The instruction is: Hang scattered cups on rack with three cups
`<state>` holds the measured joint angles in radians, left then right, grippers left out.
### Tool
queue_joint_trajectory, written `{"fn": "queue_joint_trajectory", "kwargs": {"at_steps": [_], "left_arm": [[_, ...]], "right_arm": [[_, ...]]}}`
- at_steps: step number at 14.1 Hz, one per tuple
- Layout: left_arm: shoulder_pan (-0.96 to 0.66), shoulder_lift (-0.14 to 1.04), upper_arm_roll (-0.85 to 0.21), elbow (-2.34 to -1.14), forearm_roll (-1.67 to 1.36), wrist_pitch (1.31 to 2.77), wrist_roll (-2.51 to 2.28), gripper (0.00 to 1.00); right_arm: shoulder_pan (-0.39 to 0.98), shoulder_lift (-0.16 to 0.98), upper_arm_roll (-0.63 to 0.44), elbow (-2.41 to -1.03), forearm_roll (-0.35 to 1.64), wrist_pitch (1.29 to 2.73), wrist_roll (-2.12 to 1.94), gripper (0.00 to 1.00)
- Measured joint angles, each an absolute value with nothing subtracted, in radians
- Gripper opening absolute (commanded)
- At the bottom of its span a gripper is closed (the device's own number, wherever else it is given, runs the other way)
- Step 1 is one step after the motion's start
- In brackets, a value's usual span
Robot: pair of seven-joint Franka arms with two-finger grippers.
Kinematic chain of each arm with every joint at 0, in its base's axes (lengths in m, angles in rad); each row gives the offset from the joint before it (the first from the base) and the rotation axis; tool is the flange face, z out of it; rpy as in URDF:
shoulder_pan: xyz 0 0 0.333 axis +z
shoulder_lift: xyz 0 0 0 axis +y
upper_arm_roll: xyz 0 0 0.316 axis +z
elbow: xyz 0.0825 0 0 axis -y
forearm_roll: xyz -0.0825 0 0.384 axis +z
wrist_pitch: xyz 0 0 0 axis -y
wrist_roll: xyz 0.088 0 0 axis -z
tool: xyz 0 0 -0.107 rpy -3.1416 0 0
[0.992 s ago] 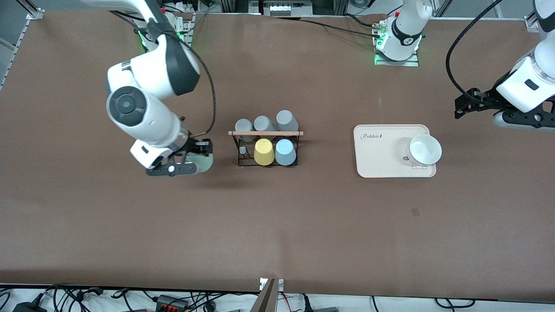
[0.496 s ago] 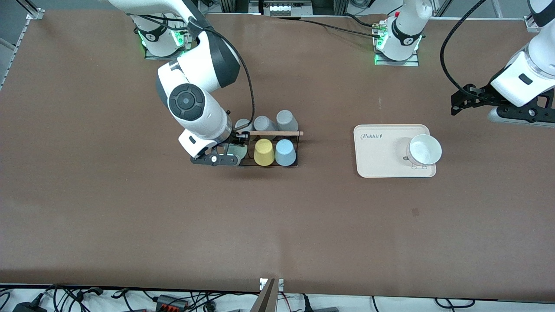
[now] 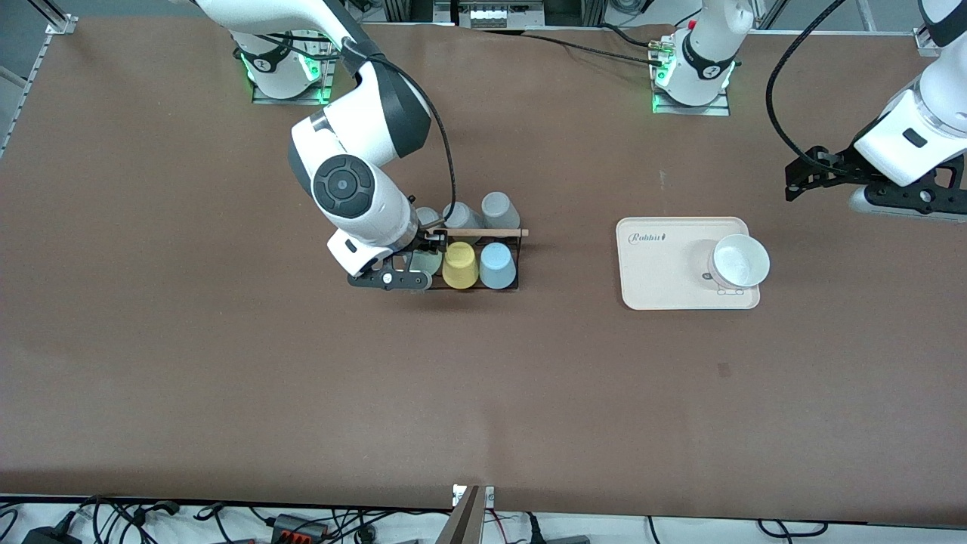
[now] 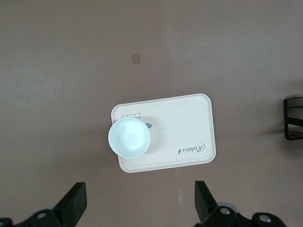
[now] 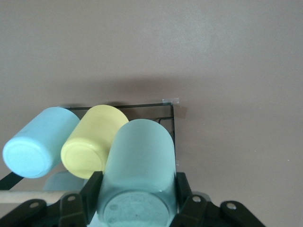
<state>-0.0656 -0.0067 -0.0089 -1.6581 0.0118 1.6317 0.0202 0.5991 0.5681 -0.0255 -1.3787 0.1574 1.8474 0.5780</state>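
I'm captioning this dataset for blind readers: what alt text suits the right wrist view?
The right gripper holds a mint-green cup bottom-up between its black fingers, over the black wire rack. Beside it on the rack sit an upturned yellow cup and a light blue cup, with brown table around.
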Motion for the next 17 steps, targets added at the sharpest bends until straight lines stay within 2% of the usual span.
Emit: {"fn": "queue_joint_trajectory", "kwargs": {"at_steps": [17], "left_arm": [[-0.067,-0.007,-0.002,-1.655,-0.04,1.636,0.021,1.0]], "right_arm": [[0.599,0.655,-0.027,-1.373,0.146,1.873,0.588,0.31]]}}
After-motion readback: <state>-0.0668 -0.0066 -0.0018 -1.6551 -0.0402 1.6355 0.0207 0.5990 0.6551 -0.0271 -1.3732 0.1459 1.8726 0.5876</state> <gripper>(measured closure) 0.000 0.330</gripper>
